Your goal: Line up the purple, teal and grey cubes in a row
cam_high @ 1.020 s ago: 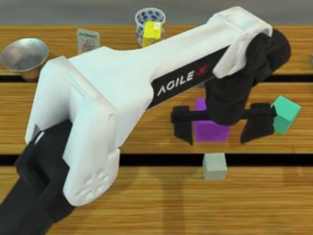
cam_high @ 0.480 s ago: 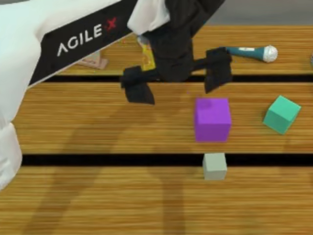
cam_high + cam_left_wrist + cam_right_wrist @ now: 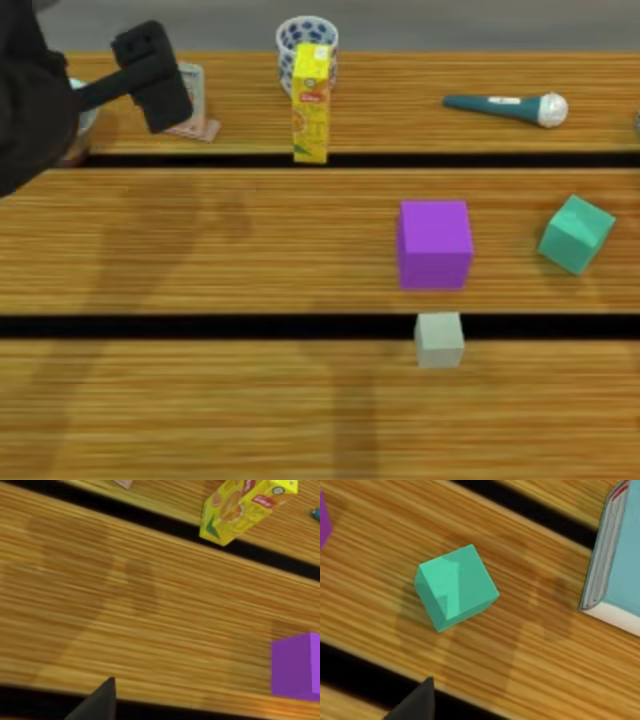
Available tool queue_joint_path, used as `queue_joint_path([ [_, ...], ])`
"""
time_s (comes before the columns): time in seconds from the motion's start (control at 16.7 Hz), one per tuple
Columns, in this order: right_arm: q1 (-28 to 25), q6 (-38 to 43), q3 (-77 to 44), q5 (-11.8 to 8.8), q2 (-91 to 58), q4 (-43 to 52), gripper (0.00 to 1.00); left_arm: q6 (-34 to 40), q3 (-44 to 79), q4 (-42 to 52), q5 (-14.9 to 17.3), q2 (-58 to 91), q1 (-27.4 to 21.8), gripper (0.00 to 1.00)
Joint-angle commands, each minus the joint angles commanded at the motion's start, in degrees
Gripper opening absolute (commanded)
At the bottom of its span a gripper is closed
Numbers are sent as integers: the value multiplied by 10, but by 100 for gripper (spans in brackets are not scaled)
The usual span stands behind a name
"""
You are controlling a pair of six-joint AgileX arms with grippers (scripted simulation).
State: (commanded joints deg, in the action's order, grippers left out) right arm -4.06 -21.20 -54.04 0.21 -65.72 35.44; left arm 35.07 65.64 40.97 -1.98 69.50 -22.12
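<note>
The purple cube (image 3: 435, 243) rests on the middle plank, right of centre, and also shows in the left wrist view (image 3: 297, 667). Just in front of it, on the near plank, sits the small grey cube (image 3: 440, 340). The teal cube (image 3: 576, 233) lies turned at an angle near the right edge; the right wrist view looks down on it (image 3: 455, 587). My left gripper (image 3: 75, 100) is open at the far left back corner, one finger (image 3: 152, 78) showing, holding nothing. The right arm is outside the top view; its fingertip (image 3: 417, 700) shows near the teal cube, and nothing is held.
A yellow juice carton (image 3: 312, 100) stands at the back centre with a patterned cup (image 3: 307, 35) behind it. A teal microphone (image 3: 505, 105) lies at the back right, a small card (image 3: 192, 100) at the back left. A teal book (image 3: 620, 565) lies beyond the teal cube.
My left arm has swung from over the purple cube back to the far left corner, uncovering the table. The three cubes have stayed in place.
</note>
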Motion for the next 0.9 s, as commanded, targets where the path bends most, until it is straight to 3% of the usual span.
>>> queue_joint_path([
  [0.48, -27, -132, -330, 0, -432, 222, 100, -215, -451, -262, 8, -469, 163, 100],
  [0.9, -39, -194, -500, 0, -610, 314, 100, -343, -647, -401, 19, -683, 229, 100],
])
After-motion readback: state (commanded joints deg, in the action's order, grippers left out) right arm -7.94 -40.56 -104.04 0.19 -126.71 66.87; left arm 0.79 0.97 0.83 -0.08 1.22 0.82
